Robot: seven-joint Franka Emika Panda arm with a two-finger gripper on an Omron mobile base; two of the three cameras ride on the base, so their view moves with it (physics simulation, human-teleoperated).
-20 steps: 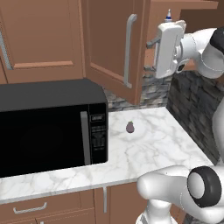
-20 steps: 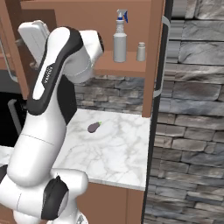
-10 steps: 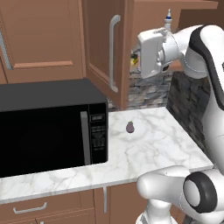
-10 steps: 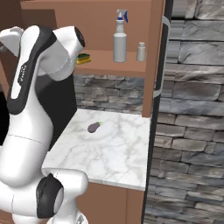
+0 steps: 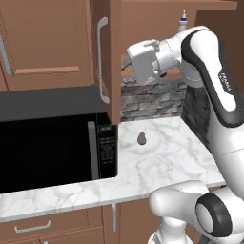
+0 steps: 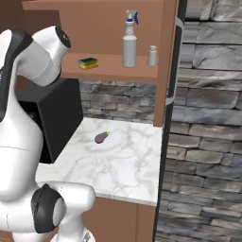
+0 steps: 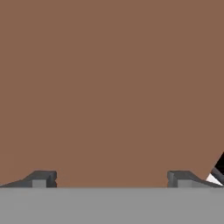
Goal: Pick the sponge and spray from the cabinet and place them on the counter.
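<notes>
The hand point(image 7: 111, 179) has its two dark fingers point(image 7: 41, 178) wide apart, and there is nothing between them. It is very close to a flat brown wooden face, which is all it looks at. In the left base view the white arm point(image 5: 205, 62) reaches up high and bends to the left, and its hand end sits just behind the open cabinet door point(image 5: 113, 62), which has a long silver handle point(image 5: 101, 59). The cabinet point(image 6: 118, 28) is open, and its wooden shelf point(image 6: 113, 71) holds three things. The sponge point(image 6: 88, 63), yellow with a dark green top, lies near the left end of the shelf. The spray point(image 6: 129, 41) stands upright to the right of it, well apart from the sponge. A small white shaker bottle point(image 6: 152, 56) stands just beside the spray, near the right end of the shelf. Below the shelf is the white marble table point(image 6: 118, 160). A small dark purple egg-shaped thing point(image 6: 101, 137) lies on the table near the back edge, close to the stone wall point(image 6: 208, 118). A big black microwave point(image 5: 52, 143) sits at the left end of the table, under the closed cabinets.
</notes>
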